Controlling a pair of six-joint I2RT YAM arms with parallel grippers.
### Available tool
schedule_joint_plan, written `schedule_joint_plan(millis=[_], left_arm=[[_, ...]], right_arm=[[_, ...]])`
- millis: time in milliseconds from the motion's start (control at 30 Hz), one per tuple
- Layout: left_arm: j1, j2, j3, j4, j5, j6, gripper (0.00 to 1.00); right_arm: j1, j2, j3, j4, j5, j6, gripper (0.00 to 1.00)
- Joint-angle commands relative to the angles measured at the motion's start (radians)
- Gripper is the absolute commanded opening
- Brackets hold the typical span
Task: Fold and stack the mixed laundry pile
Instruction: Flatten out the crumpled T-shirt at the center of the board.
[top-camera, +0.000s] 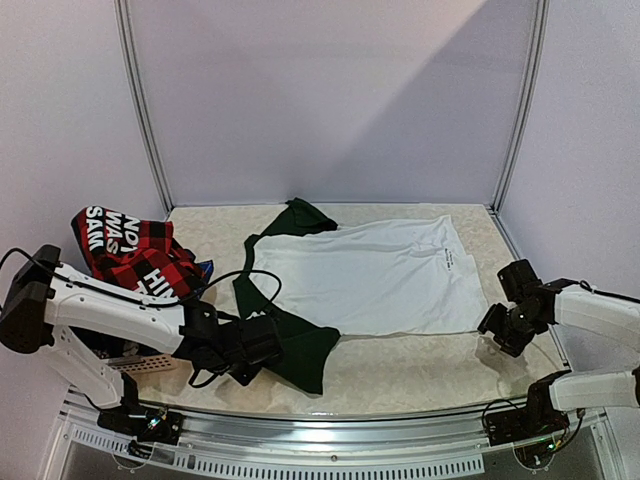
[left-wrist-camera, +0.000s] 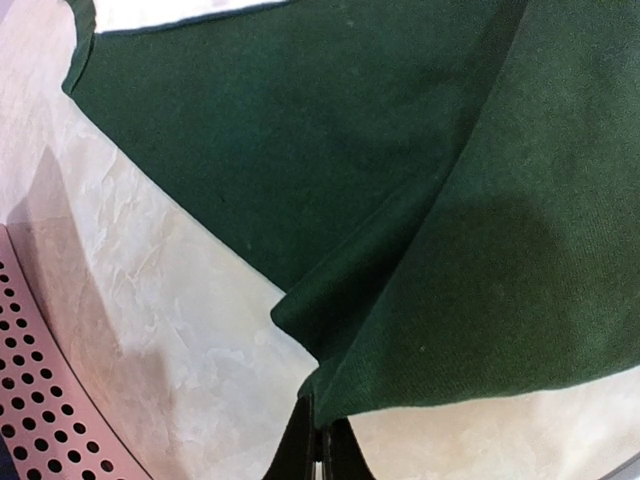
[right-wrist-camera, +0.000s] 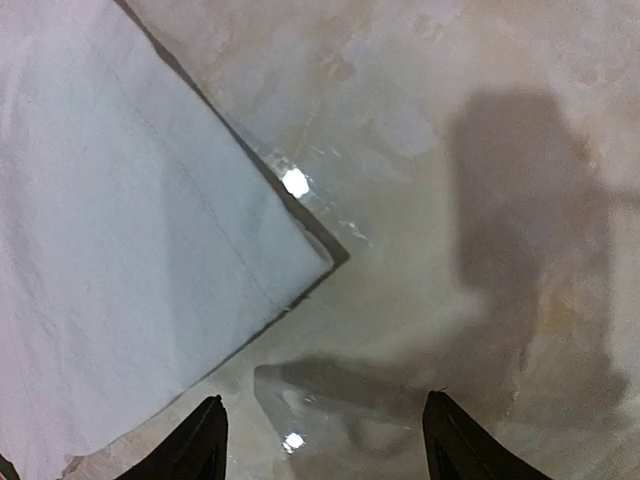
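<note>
A white T-shirt (top-camera: 370, 275) with dark green sleeves lies spread flat across the middle of the table. My left gripper (top-camera: 262, 345) is shut on the edge of the near green sleeve (top-camera: 303, 352); in the left wrist view the green cloth (left-wrist-camera: 400, 200) rises in a fold from the pinched jaws (left-wrist-camera: 322, 442). My right gripper (top-camera: 502, 335) hovers open just off the shirt's near right hem corner (right-wrist-camera: 300, 250), its fingertips (right-wrist-camera: 207, 440) wide apart over bare table with nothing between them. A red-black plaid shirt (top-camera: 130, 250) with white lettering is bunched at the left.
A pinkish perforated basket (top-camera: 148, 362) sits under the left arm, its rim (left-wrist-camera: 30, 400) close to the left gripper. A bit of blue cloth (top-camera: 203, 268) peeks from beside the plaid shirt. Pale walls enclose the marbled table (top-camera: 400, 375).
</note>
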Motion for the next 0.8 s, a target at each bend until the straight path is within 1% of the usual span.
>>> schedule_joint_plan(millis=[0,233,367,433,500,600,733,767], left_arm=[[0.008,-0.03,-0.021,-0.001,-0.018,-0.015,0.0],[0.008,-0.036,-0.026,-0.002,-0.023,-0.02,0.0],[0.008,-0.039,-0.029,-0.001,-0.021,-0.019,0.0],[0.008,-0.039,-0.03,0.001,-0.018,-0.017,0.0],[0.008,-0.039,-0.029,0.001,-0.016,-0.016,0.0],[0.008,-0.041,-0.029,0.001,-0.017,-0.017,0.0],[0.008,-0.043,-0.031,0.0,-0.021,-0.021,0.0],[0.008,-0.045,-0.03,-0.001,-0.021,-0.022,0.0]], right_arm=[[-0.011,0.044,-0.007,0.132,-0.016,0.048,0.65],[-0.032,0.101,-0.013,0.209,0.01,0.067,0.56],[-0.054,0.141,-0.027,0.273,-0.019,0.084,0.51],[-0.054,0.164,-0.019,0.277,-0.018,0.087,0.44],[-0.056,0.167,-0.019,0.281,-0.008,0.089,0.39],[-0.056,0.16,-0.021,0.275,0.017,0.091,0.35],[-0.057,0.14,-0.027,0.286,0.034,0.082,0.23],[-0.057,0.136,-0.03,0.292,0.038,0.082,0.18]])
